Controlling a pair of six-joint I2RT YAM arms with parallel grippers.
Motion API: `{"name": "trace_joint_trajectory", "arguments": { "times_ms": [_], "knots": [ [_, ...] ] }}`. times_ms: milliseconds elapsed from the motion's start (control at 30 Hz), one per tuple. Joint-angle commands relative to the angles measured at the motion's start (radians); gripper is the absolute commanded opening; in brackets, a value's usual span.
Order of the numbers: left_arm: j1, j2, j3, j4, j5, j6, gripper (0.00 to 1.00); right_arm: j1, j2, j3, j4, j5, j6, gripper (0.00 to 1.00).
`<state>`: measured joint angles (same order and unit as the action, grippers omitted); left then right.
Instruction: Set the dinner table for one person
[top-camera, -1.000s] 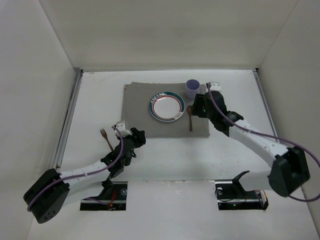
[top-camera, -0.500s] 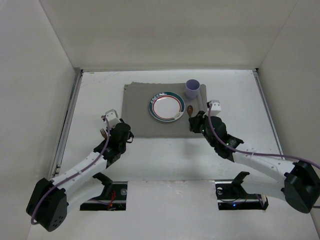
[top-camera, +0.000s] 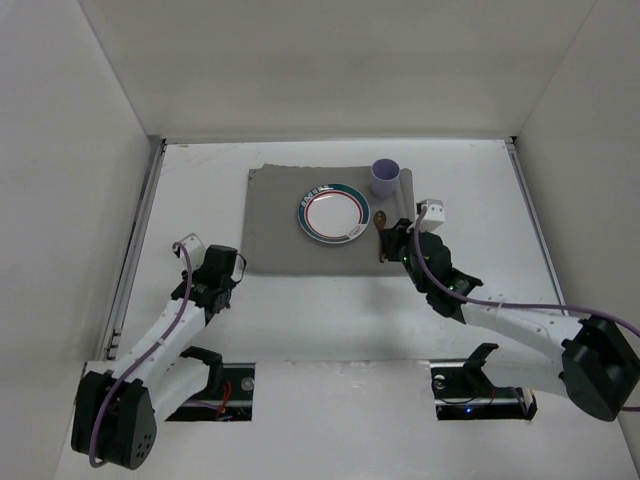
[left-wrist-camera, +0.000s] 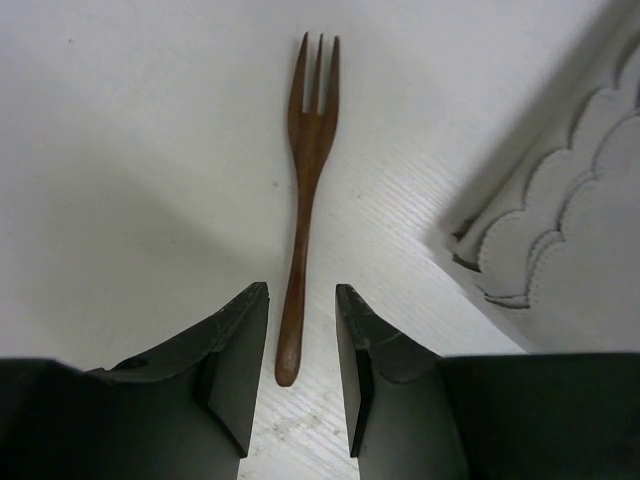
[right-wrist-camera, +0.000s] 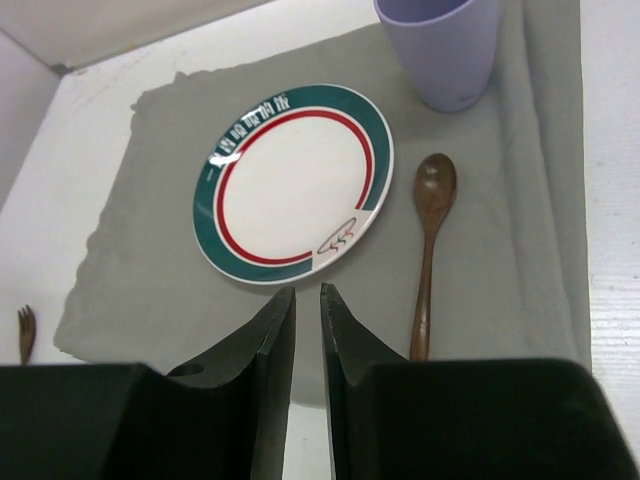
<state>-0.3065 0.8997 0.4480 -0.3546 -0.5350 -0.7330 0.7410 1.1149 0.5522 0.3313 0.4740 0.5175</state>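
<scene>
A brown wooden fork (left-wrist-camera: 310, 150) lies on the white dinner table (top-camera: 320, 310), left of the grey placemat (top-camera: 275, 220). My left gripper (left-wrist-camera: 300, 290) is open low over it, and the handle's end sits between the fingers without being pinched. In the top view the left gripper (top-camera: 208, 268) hides the fork. On the placemat lie a green-and-red rimmed plate (right-wrist-camera: 290, 185), a wooden spoon (right-wrist-camera: 428, 250) to its right and a lilac cup (right-wrist-camera: 440, 45) behind. My right gripper (right-wrist-camera: 308, 292) hovers at the mat's near edge, beside the spoon's handle, almost shut with nothing in it.
White wall panels close the table in at the left, right and back. The placemat's scalloped corner (left-wrist-camera: 560, 240) lies just right of the fork. The arm bases sit at the near edge.
My left arm swung out to the left and set its narrowed jaws around the fork's handle. My right arm drew back a little near the mat's near edge and closed its jaws.
</scene>
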Motion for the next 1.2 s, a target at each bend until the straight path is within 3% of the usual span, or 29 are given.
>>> {"name": "trace_joint_trajectory", "arguments": {
  "times_ms": [0, 400, 900, 1167],
  "knots": [
    [0.036, 0.037, 0.006, -0.017, 0.062, -0.014, 0.31, 0.002, 0.014, 0.008, 0.071, 0.021, -0.013, 0.23],
    [0.083, 0.209, 0.014, 0.075, 0.101, -0.009, 0.28, 0.004, 0.08, 0.031, 0.066, -0.003, -0.016, 0.24],
    [0.105, 0.182, -0.037, 0.16, 0.086, -0.006, 0.07, 0.004, 0.049, 0.018, 0.063, 0.002, -0.019, 0.24],
    [0.039, 0.139, -0.063, 0.181, 0.02, 0.003, 0.02, -0.002, 0.051, 0.012, 0.069, -0.02, -0.011, 0.24]
  ]
}}
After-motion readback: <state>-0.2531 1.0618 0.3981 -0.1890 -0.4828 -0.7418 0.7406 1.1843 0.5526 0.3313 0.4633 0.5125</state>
